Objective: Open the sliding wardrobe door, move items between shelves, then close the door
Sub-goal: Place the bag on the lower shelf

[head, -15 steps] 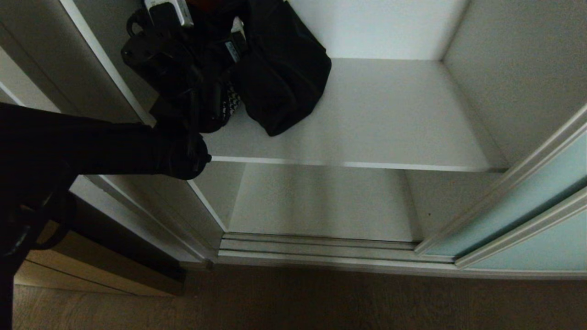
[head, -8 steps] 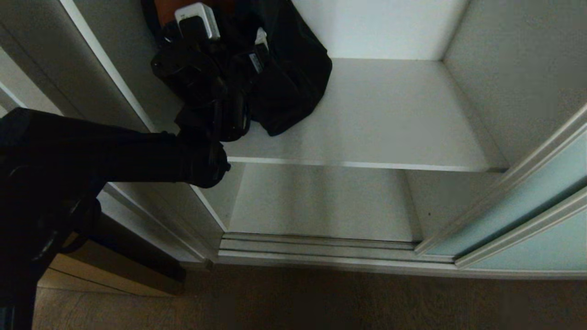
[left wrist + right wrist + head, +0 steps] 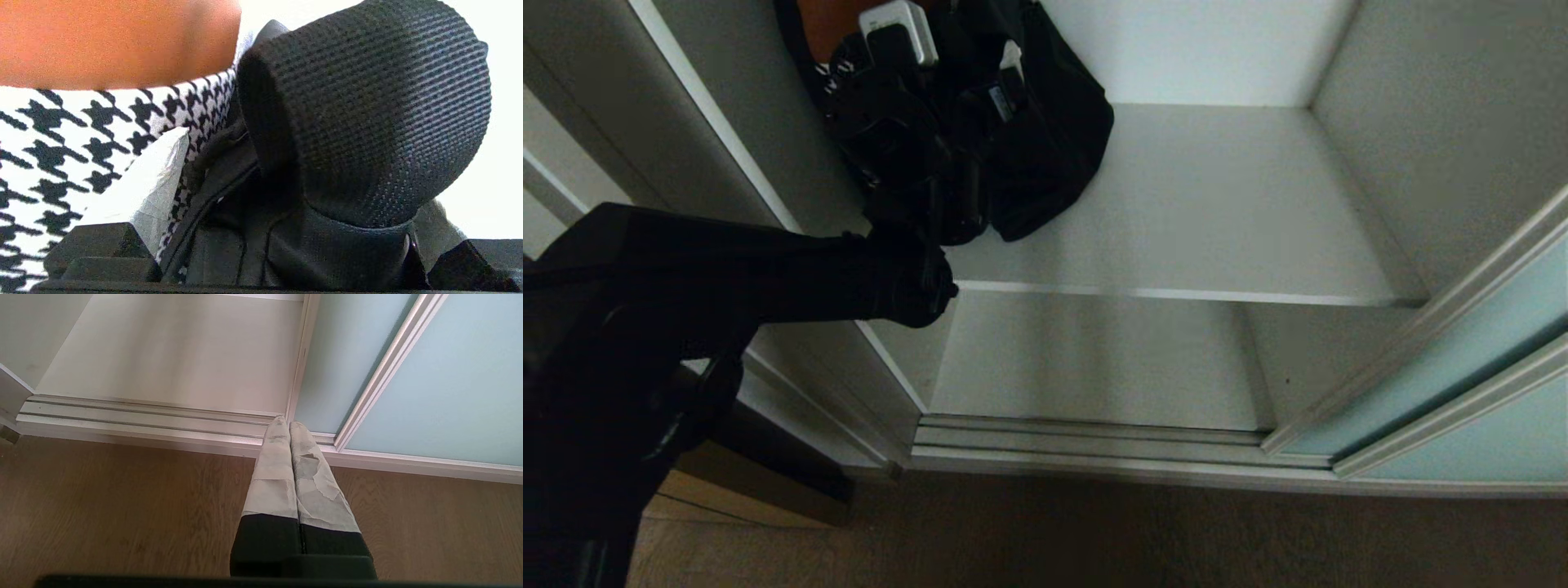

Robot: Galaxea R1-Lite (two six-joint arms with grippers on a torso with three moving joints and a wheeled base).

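Door step done; item-moving step is in hand. I am reaching my left end effector (image 3: 1001, 77) into the dark heap at the back left corner of the upper shelf (image 3: 1217, 204), fingers spread wide and holding nothing. The wrist view is showing a black bag (image 3: 363, 118) with coarse webbing just ahead, beside a houndstooth cloth (image 3: 81, 134) and something orange (image 3: 114, 41). Next move, I judge: closing on the webbing, then lifting clear of the shelf's front edge. The lower shelf (image 3: 1094, 359) is carrying nothing. My right end effector (image 3: 291, 424) is hanging parked, fingers pressed together, over the floor track (image 3: 143, 416). The sliding wardrobe door (image 3: 1470, 359) is standing slid aside at right.
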